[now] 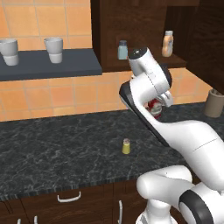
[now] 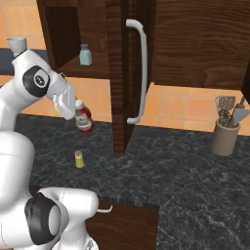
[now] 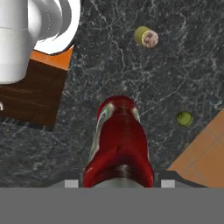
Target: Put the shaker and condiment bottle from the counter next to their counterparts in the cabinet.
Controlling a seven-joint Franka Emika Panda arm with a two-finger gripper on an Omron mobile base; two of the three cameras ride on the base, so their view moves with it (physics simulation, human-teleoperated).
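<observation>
The arm is bent high over the counter (image 1: 52, 144), its gripper (image 2: 78, 114) clamped around the condiment bottle (image 2: 84, 118).

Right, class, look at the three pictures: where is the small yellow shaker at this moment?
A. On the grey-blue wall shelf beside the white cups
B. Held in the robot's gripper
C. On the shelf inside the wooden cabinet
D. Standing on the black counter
D: the yellow shaker stands on the black counter, while the gripper is shut on the red bottle lifted above it.
</observation>
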